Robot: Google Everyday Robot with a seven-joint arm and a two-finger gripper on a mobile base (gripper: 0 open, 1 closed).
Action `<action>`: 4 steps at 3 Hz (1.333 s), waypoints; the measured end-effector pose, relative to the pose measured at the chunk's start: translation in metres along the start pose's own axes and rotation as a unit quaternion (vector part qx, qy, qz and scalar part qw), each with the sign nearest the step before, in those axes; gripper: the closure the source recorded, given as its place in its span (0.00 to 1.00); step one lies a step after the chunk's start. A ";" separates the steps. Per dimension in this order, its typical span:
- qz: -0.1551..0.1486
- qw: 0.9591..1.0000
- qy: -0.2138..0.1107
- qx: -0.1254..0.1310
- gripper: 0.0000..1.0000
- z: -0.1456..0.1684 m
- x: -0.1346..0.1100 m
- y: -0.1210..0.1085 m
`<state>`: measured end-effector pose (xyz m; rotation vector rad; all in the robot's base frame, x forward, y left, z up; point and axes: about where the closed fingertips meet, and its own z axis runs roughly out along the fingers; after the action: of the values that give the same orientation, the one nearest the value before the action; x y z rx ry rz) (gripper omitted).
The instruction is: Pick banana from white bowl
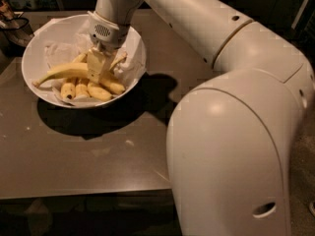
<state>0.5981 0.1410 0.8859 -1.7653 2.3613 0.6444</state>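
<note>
The white bowl point(34, 48) stands at the far left of the table, lined with crumpled white paper. The long curved banana point(64, 72) lies across it, its thin stem pointing left. Four shorter bananas point(81, 88) lie below it toward the bowl's near rim. My gripper point(98, 68) reaches straight down into the bowl from the arm above. It sits on the right part of the long banana and hides that part. The banana still rests in the bowl.
The bowl stands on a dark brown table point(98, 156) whose front edge runs along the bottom. My large white arm and base point(231, 146) fill the right side. A dark object point(15, 31) sits at the far left beside the bowl.
</note>
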 end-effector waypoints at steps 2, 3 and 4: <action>0.004 1.000 -0.024 -0.012 1.00 -0.030 -0.019 0.025; 0.002 0.999 -0.030 -0.019 1.00 -0.046 -0.030 0.041; -0.007 0.998 -0.065 -0.024 1.00 -0.061 -0.047 0.051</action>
<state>0.5743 0.1696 0.9705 -1.7015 2.2647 0.7951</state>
